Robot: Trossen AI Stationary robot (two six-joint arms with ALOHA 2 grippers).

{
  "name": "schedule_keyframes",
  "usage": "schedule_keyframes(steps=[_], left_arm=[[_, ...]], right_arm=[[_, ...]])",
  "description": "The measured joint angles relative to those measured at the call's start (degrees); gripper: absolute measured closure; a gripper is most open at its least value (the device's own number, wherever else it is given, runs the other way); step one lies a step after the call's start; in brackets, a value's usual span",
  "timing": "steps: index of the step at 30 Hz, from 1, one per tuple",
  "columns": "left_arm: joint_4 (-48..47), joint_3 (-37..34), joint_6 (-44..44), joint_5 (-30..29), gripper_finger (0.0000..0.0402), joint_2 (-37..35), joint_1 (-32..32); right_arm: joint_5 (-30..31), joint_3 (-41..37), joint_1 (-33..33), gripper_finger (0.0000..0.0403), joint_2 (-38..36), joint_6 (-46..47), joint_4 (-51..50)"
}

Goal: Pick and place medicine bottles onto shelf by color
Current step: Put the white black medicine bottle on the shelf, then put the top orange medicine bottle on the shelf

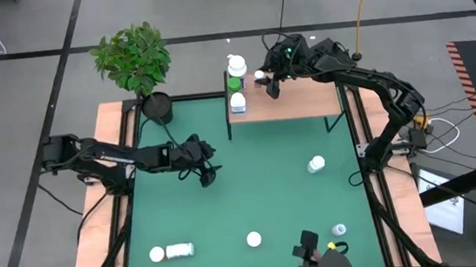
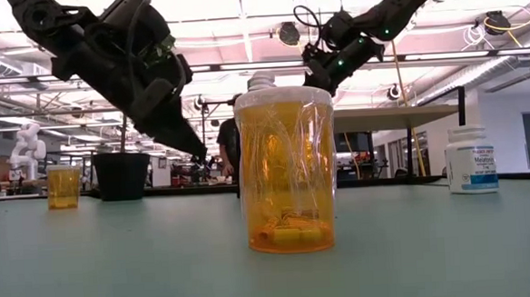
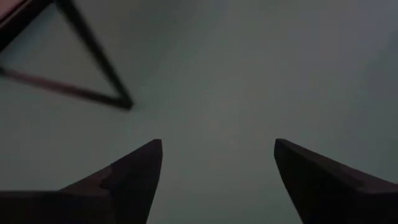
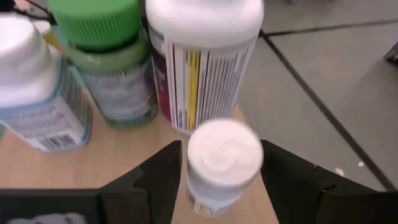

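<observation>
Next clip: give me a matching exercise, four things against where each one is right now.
Things:
1. green-capped bottle
2. right gripper
3. left gripper
4. potted plant

Places:
A. at the mat's far left corner
B. over bare green mat, fingers apart
C. on the shelf, in the row of three bottles
D. over the shelf, fingers either side of a small white-capped bottle

Pairs: 1-C, 2-D, 3-B, 4-A

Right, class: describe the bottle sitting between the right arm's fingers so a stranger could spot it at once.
Find the wooden shelf at the far edge of the green mat. Three bottles stand in a row at its left end; just beside them the right tool holds a small white-capped bottle. It is the shortest there and the only one between dark fingers.
</observation>
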Motion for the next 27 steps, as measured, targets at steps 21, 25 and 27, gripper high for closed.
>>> schedule_keyframes(steps=[21,25,27], left_arm=[[-48.3,0.0,-26.6,-16.6,0.0087,-24.9,10.1],[-52.9,0.0,-30.0,-15.4,0.0095,-25.8,11.9],[-53.3,0.0,-31.3,-14.4,0.0092,-25.7,12.6]], right_arm=[[-0.1,-17.7,5.0,0.0147,-18.5,6.3,19.2],[2.3,-28.0,9.4,0.0147,-24.2,8.4,25.2],[4.3,-33.0,11.6,0.0147,-26.5,9.3,29.2]])
